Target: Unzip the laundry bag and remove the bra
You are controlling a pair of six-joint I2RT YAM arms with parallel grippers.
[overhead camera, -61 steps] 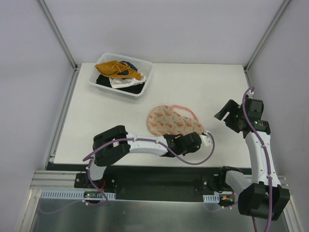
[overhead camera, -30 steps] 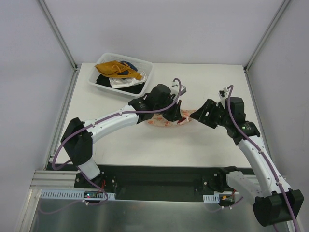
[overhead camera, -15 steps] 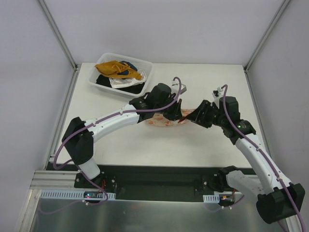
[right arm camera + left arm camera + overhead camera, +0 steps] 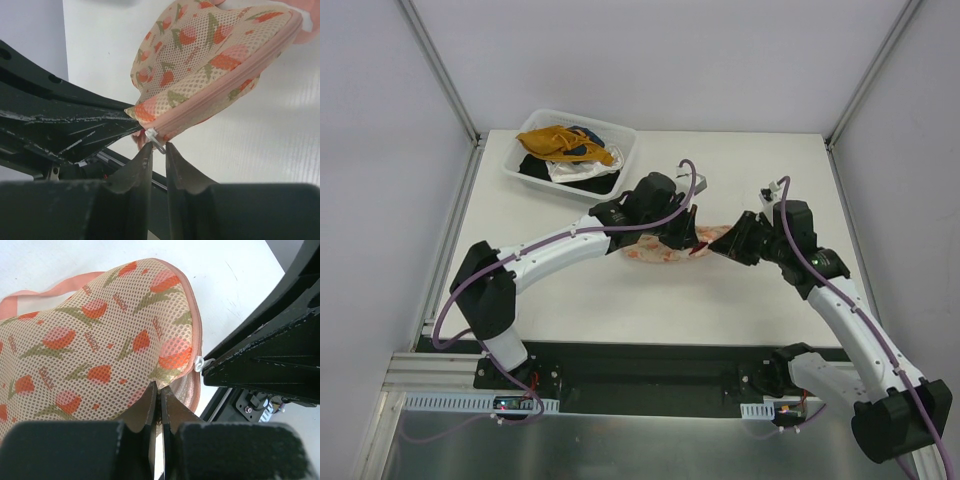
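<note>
The laundry bag (image 4: 655,252), pale pink mesh with orange-red tulip prints, is held up over mid-table between both arms. My left gripper (image 4: 685,240) is shut, pinching a fold of the mesh (image 4: 159,389) near the bag's (image 4: 100,335) end. My right gripper (image 4: 715,247) meets it from the right. In the right wrist view its tips (image 4: 157,146) stand narrowly apart, touching the white zipper pull (image 4: 156,139) on both sides at the end of the closed zipper rim (image 4: 225,85). The same pull (image 4: 200,362) shows in the left wrist view. The bra is hidden.
A clear plastic bin (image 4: 628,160) at the back left holds mustard-yellow, white and black clothes. The white table (image 4: 760,170) ends in metal frame posts at its back corners. Both arms reach in over the table's front half.
Over the last second my right gripper slid left to the bag's end and its jaws narrowed around the zipper pull. The left gripper kept its pinch on the mesh.
</note>
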